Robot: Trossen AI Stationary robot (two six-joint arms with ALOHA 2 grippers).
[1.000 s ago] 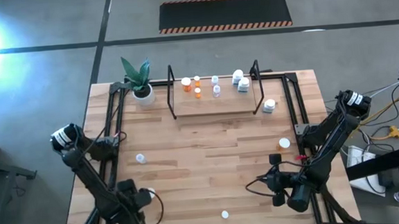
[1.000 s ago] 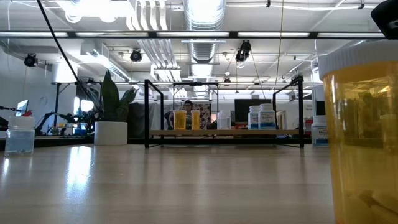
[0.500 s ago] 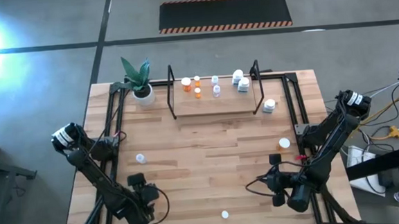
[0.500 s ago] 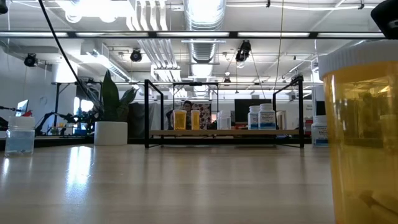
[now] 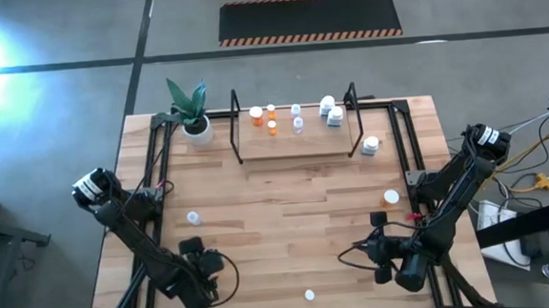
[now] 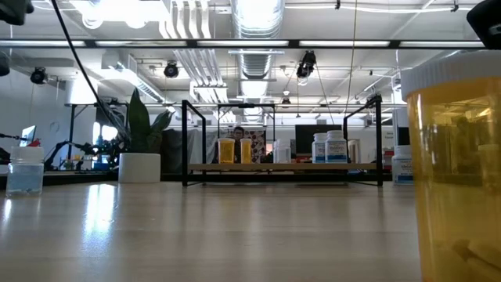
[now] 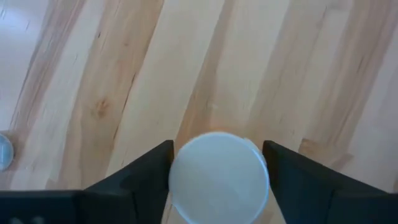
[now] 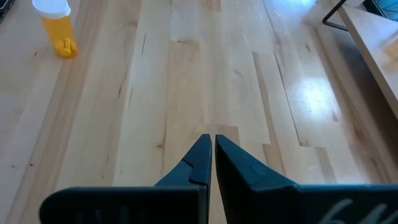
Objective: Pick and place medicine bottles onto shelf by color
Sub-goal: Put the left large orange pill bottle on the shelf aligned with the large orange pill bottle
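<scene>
Two grippers were seen low over the table's near side. A white-capped bottle stood between the left gripper's fingers. Right gripper was closed on nothing, an orange bottle well ahead of it. The shelf was located far beyond both.

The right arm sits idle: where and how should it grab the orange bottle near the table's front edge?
Grip the orange bottle round its body, just under the white cap, coming in level from the side. It stands upright and is round, so any side should serve. The right gripper is shut and must open first.
</scene>
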